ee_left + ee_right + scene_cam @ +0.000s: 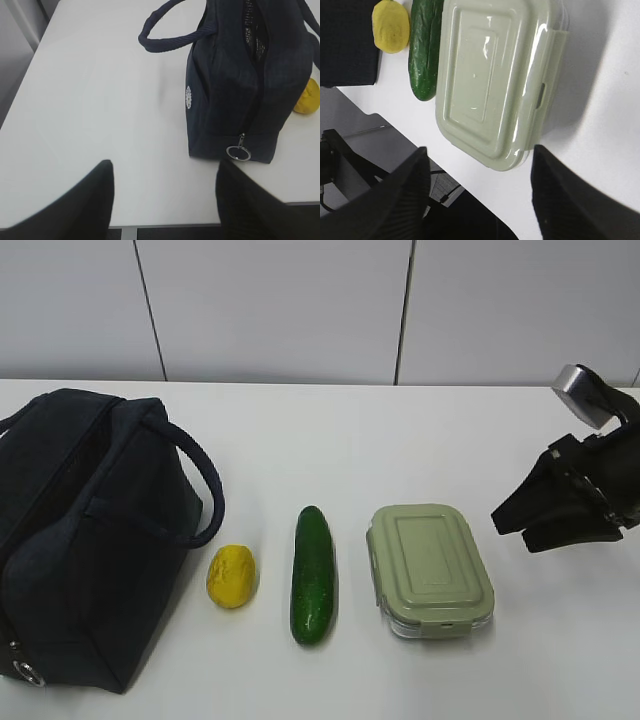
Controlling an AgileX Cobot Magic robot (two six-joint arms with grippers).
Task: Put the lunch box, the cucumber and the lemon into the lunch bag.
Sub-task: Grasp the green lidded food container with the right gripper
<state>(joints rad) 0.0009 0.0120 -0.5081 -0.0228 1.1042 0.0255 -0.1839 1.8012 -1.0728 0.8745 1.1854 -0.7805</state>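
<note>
Since all three items lie out on the white surface point(400, 430), nothing appears packed yet, and the whole task is left to do. At the far left stands the lunch bag point(90, 530), its top zipper seemingly parted, with mesh lining showing in the left wrist view, and the ring pull point(238, 152) hanging at its near end. Just right of the bag lies the lemon point(231, 575), then the cucumber point(313, 575) lengthwise, then the lunch box point(430, 568) with its green lid clipped on; each sits apart from its neighbour.

Hovering near the bag's end, the left hand point(165, 200) has its fingers spread wide, holding and touching nothing; it does not show in the exterior view. Over at the right, the right hand point(560, 502) hangs beside the lunch box, likewise spread and empty, its fingers point(405, 195) framing the box's near edge without contact.
</note>
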